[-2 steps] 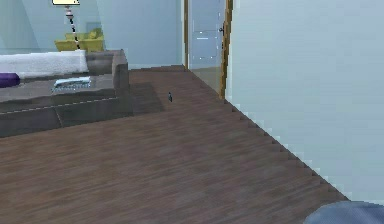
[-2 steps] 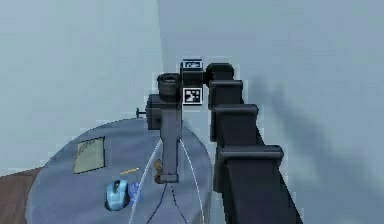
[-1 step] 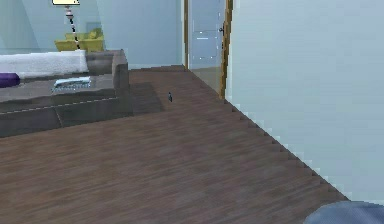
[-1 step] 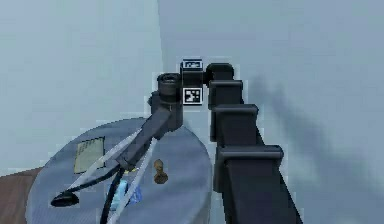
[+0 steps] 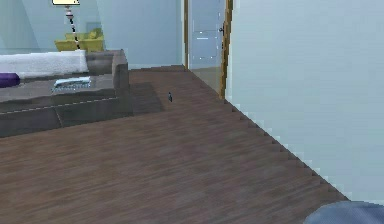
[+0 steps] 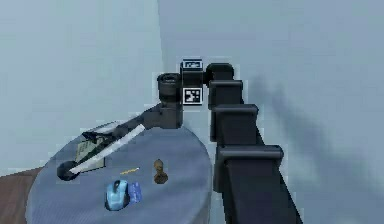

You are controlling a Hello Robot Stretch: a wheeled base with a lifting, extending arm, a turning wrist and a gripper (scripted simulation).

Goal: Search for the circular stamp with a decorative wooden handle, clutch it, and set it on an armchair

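Note:
On a round grey table (image 6: 60,205) in the arm side view stands a small brown thing with a turned, wood-coloured handle (image 6: 158,172), likely the stamp. The dark arm (image 6: 240,140) rises at the right of the table. From it the gripper (image 6: 75,166) reaches left and down across the tabletop, its thin fingers (image 6: 110,148) passing behind the brown thing. A flat pale item (image 6: 95,138) lies on the table by the fingers, so I cannot tell whether the gripper holds anything. A yellow armchair (image 5: 80,42) stands far back at the forward view's left.
A blue object (image 6: 118,195) and a small yellow bit (image 6: 130,172) lie on the table near the brown thing. A grey-brown sofa (image 5: 100,75) stands at the forward view's left. A doorway (image 5: 205,40) is ahead beside a pale wall (image 5: 310,80), across dark wood floor (image 5: 170,160).

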